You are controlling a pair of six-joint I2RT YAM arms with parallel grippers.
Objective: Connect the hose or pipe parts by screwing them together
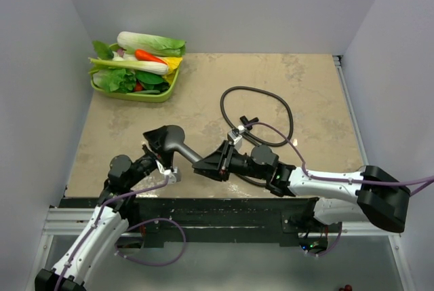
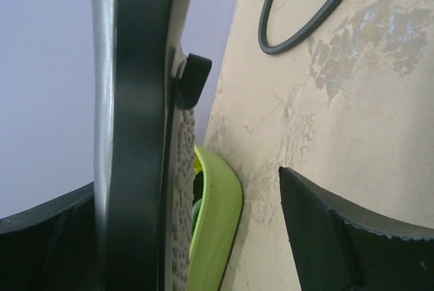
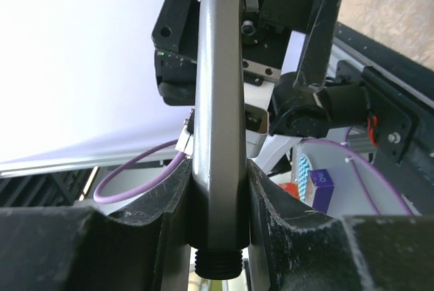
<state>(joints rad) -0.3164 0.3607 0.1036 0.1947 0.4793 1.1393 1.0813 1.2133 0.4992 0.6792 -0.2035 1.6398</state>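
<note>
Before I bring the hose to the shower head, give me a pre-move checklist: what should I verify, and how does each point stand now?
1. Right pincer clamped on the shower head handle: ok.
2. Handle's threaded end exposed past the fingers: ok.
3. Left pincer free to fetch the hose: not ok. It is open but straddles the shower head's rim.
4. Hose joined to the handle: not ok. It lies loose on the table.
5. Hose end nut facing: cannot tell.
6. Purple cable clear of the hose: cannot tell. It crosses the loop in the top view.
</note>
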